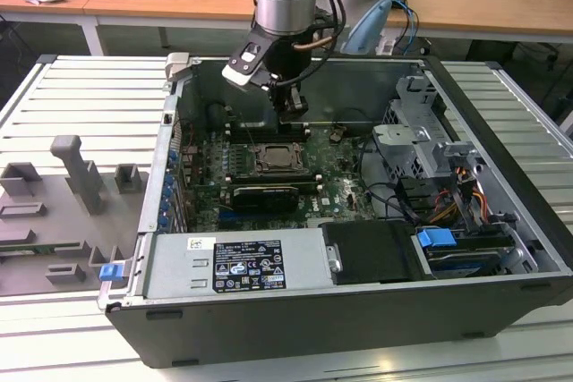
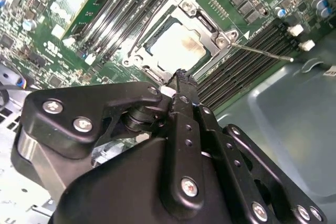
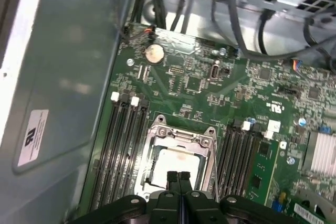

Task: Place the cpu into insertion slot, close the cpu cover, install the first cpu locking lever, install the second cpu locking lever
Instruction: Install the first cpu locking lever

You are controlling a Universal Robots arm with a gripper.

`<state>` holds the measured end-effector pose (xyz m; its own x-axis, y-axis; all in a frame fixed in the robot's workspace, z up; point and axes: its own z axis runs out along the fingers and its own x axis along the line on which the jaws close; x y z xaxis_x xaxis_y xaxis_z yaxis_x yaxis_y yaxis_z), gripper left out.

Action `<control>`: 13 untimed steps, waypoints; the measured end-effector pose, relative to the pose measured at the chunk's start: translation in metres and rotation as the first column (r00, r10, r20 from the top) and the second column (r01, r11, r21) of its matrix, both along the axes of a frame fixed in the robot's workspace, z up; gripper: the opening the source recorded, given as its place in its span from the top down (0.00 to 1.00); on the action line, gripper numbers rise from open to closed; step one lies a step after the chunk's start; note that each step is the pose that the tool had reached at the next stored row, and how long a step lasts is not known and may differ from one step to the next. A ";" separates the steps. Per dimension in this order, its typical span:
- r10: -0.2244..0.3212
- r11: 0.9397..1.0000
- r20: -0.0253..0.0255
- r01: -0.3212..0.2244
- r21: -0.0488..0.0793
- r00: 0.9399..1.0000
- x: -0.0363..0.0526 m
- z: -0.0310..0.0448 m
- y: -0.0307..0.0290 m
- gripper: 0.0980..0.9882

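The cpu (image 2: 176,45) lies flat in the insertion slot (image 1: 277,159) on the green board, its pale metal top showing. The silvery cpu cover (image 2: 205,22) lies down around it, its cut-out centre framing the chip (image 3: 176,162). One thin locking lever (image 2: 262,52) sticks out sideways from the socket's corner, over the memory slots. A second wire lever (image 2: 144,27) runs along the opposite side of the socket. My gripper (image 2: 181,77) hangs just above the socket's edge, shut, with nothing between its fingers (image 3: 171,178). In the exterior view the gripper (image 1: 292,123) sits just behind the socket.
Long black memory slots (image 3: 123,145) flank the socket on both sides. The grey case wall (image 3: 63,77) stands close by. Cables and a drive cage (image 1: 421,131) fill the exterior view's right. A power supply (image 1: 242,266) sits in front; grey fixtures (image 1: 76,176) stand outside the case.
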<state>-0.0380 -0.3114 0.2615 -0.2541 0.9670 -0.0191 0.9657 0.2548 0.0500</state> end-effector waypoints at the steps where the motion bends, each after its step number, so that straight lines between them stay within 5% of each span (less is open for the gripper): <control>1: 0.012 1.000 0.000 -0.012 0.000 1.000 0.0000 0.0000 0.0000 0.99; 13: 0.169 0.986 0.000 -0.169 0.000 0.986 0.0000 0.0000 0.0000 0.99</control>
